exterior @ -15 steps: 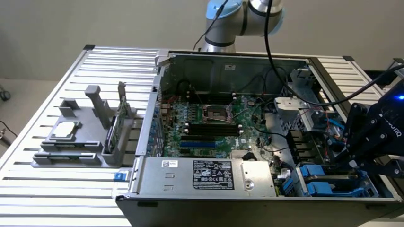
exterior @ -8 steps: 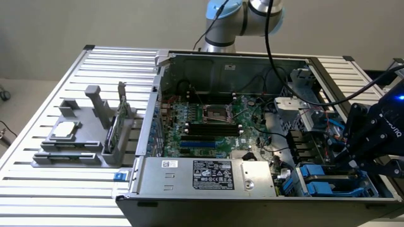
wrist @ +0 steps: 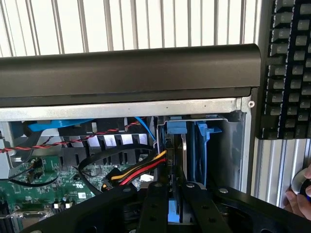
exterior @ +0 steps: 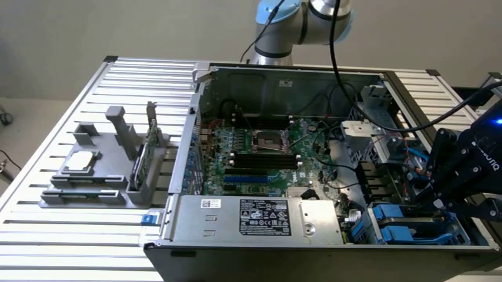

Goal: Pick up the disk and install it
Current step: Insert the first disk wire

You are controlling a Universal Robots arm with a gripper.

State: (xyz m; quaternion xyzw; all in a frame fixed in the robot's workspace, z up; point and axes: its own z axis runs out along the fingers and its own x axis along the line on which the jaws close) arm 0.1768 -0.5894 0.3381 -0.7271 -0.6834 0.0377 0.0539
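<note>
My gripper [wrist: 176, 206] hangs over the drive bay at the case's [exterior: 314, 76] front corner, jaws nearly together, clamped on the blue carrier edge of the disk [wrist: 179, 160]. The disk stands on edge directly beyond my jaws, long axis running down into the bay [wrist: 228, 145]. Red-yellow cables [wrist: 141, 172] lie just beside it; a keyboard [wrist: 286, 68] rests on the worktop [exterior: 117, 176].

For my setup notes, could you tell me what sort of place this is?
Probably a lab bench for computer assembly: an open computer case with its motherboard exposed lies on a slatted metal table, beside a grey parts fixture.
</note>
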